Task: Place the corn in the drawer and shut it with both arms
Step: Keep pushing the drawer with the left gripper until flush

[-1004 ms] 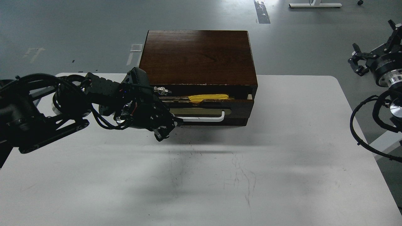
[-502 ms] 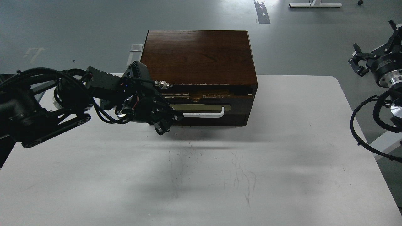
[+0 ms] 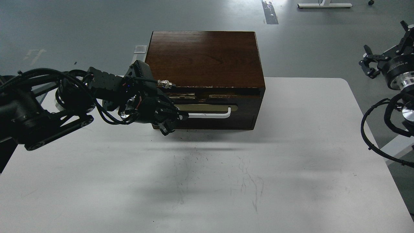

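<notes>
1. Pressing against the left end of the drawer (image 3: 213, 111) front, my left gripper (image 3: 168, 124) sits at the near end of the white handle (image 3: 210, 114); it is dark and bunched, so I cannot tell whether its fingers are spread or pressed together.
2. The drawer front sits nearly flush in the brown cabinet (image 3: 203, 58), with a chipped pale strip along its top edge.
3. The corn is out of sight; no yellow shows at the drawer's top gap.
4. The cabinet stands at the far edge of the white table (image 3: 226, 181), which carries dark scuff marks near its middle.
5. My right gripper (image 3: 372, 63) hangs well off to the right, beyond the table's edge, with its fingers spread and holding nothing.
</notes>
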